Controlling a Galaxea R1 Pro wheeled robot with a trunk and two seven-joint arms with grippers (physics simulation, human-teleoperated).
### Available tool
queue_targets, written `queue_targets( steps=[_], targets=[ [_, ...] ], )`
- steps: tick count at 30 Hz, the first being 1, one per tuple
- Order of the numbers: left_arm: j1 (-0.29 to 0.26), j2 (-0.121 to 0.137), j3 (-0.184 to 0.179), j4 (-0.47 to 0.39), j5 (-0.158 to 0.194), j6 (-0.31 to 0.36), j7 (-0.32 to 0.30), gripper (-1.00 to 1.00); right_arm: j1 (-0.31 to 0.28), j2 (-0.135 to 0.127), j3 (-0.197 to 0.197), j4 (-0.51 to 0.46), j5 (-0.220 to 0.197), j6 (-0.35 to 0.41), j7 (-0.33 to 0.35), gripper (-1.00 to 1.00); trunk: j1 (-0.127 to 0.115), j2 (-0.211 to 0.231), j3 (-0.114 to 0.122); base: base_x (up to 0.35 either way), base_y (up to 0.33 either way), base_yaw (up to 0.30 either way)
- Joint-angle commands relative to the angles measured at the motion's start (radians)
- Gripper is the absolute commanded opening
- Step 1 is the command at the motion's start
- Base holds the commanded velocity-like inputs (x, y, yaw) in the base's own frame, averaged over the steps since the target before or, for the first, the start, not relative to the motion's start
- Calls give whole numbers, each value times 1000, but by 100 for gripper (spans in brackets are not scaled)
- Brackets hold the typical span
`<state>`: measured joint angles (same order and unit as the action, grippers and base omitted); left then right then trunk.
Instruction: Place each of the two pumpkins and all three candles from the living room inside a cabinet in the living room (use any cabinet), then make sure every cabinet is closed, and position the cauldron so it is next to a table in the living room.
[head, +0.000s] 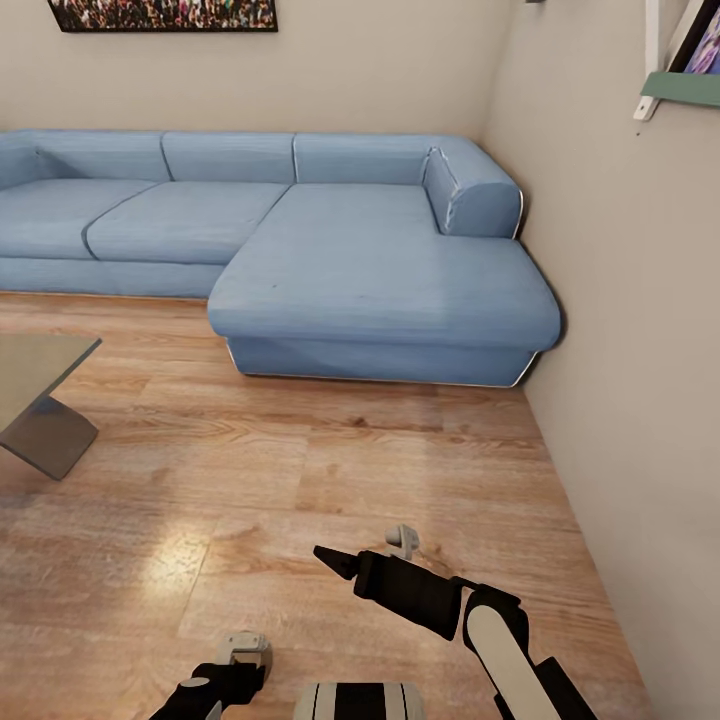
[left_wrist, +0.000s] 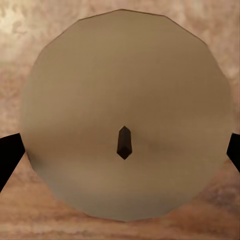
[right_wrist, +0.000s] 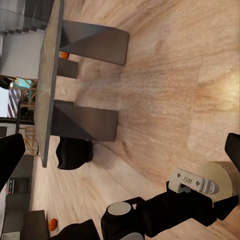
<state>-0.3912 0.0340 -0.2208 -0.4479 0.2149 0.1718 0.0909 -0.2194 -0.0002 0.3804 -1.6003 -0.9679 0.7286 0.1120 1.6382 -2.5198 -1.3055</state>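
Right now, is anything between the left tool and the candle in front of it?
Nothing visible does. The candle lies straight ahead of the left tool, wick facing it, and spans nearly the whole gap between the fingertips. I cannot tell whether they touch it.

Sofa ahead against the back wall, its chaise end beside the right wall. Table at left on the floor, well apart from the sofa. In the right wrist view: cauldron just beyond the table, one pumpkin under it, another farther off.
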Motion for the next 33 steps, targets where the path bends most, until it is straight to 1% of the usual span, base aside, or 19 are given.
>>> queue_targets(
  steps=[1,8,11,33],
  targets=[
    [0,0,0,0,0,0,0,100,0,0,0,0,0,0,0,100,0,0,0,4,3,0],
    [0,0,0,0,0,-2,0,100,0,0,0,0,0,0,0,100,0,0,0,1,1,0],
    [0,0,0,0,0,-3,0,100,0,0,0,0,0,0,0,100,1,-1,-12,0,0,0],
    [0,0,0,0,0,-3,0,100,0,0,0,0,0,0,0,100,1,-1,-12,0,0,0]
  ],
)
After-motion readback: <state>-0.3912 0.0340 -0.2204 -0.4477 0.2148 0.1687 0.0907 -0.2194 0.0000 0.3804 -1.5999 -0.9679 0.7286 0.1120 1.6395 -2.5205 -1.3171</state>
